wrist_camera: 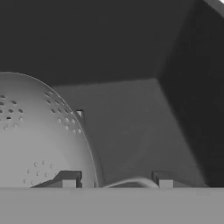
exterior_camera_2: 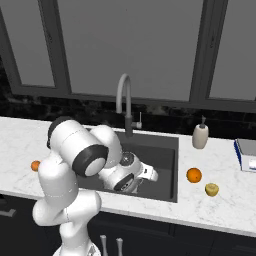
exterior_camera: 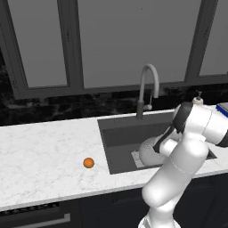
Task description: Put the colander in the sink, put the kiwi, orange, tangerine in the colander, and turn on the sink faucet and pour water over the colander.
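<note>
The colander (exterior_camera: 149, 151) sits inside the sink (exterior_camera: 120, 133), towards its front, partly hidden in the left base view by the white arm that bends down over the basin. In the hand view its perforated silver wall (wrist_camera: 39, 135) fills the lower left, one loop handle (wrist_camera: 131, 181) curving along the bottom between the two finger tips; the fingers (wrist_camera: 69, 180) stand apart with the handle lying between them, and whether they press on it or merely straddle it I cannot tell. The dark sink floor and a corner of the basin wall rise behind the colander. The sink faucet (exterior_camera_2: 125, 102) arches up at the back rim of the basin, its spout over the sink, close behind the arm's elbow in the right base view. On the marble tabletop (exterior_camera: 44, 151) to the left of the sink lies one small orange ball (exterior_camera: 88, 163), well apart from the basin. To the right of the sink lie a second orange fruit (exterior_camera_2: 194, 175) and, just beside it, the kiwi (exterior_camera_2: 211, 189) — both near the basin's edge. A beige soap pump bottle (exterior_camera_2: 200, 135) stands behind them near the back wall — and a blue-and-white object (exterior_camera_2: 246, 150) sits at the far right edge.
</note>
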Robot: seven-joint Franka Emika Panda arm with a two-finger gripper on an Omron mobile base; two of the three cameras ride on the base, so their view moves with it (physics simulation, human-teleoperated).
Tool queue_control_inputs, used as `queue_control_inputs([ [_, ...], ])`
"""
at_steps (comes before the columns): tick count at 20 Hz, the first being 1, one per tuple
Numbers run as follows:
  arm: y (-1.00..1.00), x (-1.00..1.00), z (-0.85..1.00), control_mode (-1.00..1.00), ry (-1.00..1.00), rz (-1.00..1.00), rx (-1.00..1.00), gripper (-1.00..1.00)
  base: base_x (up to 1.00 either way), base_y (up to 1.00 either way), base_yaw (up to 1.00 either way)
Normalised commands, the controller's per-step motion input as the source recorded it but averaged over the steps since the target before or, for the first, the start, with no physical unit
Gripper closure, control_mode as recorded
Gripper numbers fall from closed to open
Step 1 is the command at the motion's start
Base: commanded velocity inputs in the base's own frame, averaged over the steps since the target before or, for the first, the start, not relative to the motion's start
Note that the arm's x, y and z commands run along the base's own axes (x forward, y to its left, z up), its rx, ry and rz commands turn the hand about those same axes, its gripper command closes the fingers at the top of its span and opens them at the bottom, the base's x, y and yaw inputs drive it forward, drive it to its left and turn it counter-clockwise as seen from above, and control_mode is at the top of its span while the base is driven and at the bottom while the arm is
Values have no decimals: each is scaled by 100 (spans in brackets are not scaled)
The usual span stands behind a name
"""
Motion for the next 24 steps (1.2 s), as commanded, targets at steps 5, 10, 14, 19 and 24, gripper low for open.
queue_control_inputs([
  [5,6,45,-9,-100,6,0,21,100,0,0,0],
  [10,5,37,-11,-100,0,0,14,-100,0,0,0],
  [14,-2,0,1,-100,-1,0,0,-100,0,0,0],
  [19,-15,-12,1,-100,-7,0,-2,-100,0,0,0],
  [24,-31,-19,36,-100,-11,-3,-13,-100,0,0,0],
])
